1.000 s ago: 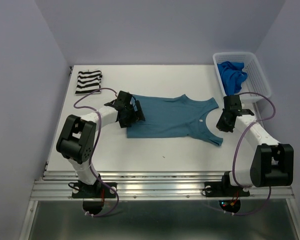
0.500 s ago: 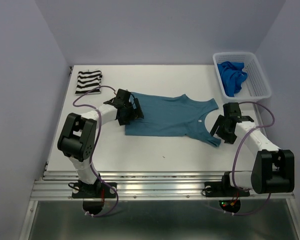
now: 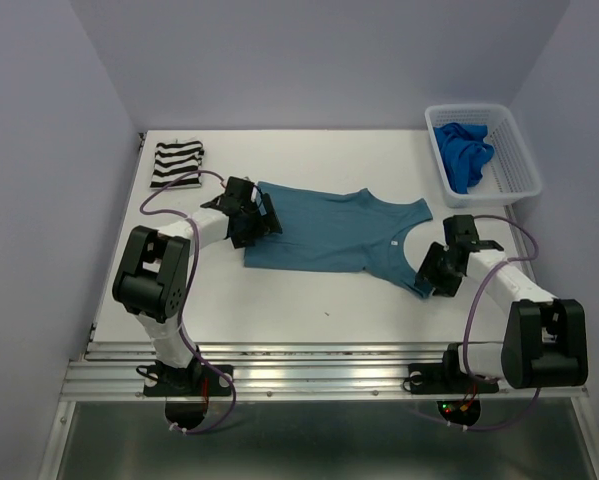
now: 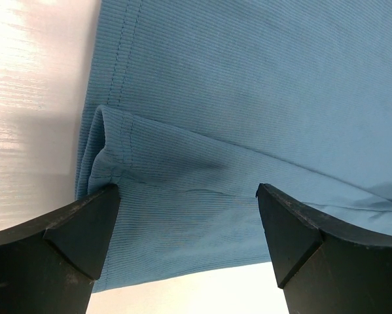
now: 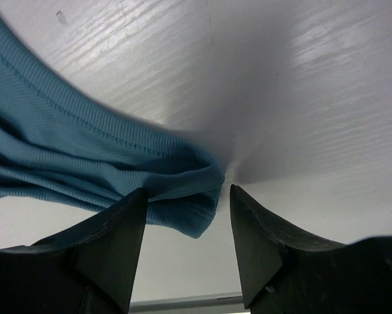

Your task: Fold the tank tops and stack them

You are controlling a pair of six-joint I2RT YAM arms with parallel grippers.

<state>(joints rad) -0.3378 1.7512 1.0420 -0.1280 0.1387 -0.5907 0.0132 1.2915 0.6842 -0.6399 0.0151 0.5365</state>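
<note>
The teal tank top [image 3: 329, 235] lies spread flat mid-table, hem to the left, straps to the right. My left gripper [image 3: 267, 215] hovers low over the hem end, open; in the left wrist view its jaws straddle a folded-over hem corner [image 4: 110, 147] of the teal fabric [image 4: 248, 98]. My right gripper [image 3: 434, 272] is open at the near shoulder strap. In the right wrist view the strap end [image 5: 182, 190] lies between the fingers, against the left finger [image 5: 110, 242]. The striped tank top [image 3: 176, 164] lies folded at the far left. The royal blue tank top [image 3: 462, 152] is crumpled in the basket.
The white lattice basket [image 3: 519, 165] stands at the far right corner, just beyond the right arm. Purple cables loop off both arms. The table's near edge and metal rail [image 3: 319, 375] run in front of the right gripper.
My right gripper has opened and moved down toward the near edge, to the strap's end. The left gripper has drifted slightly up and left, staying open, and the teal top shifted a little with it.
</note>
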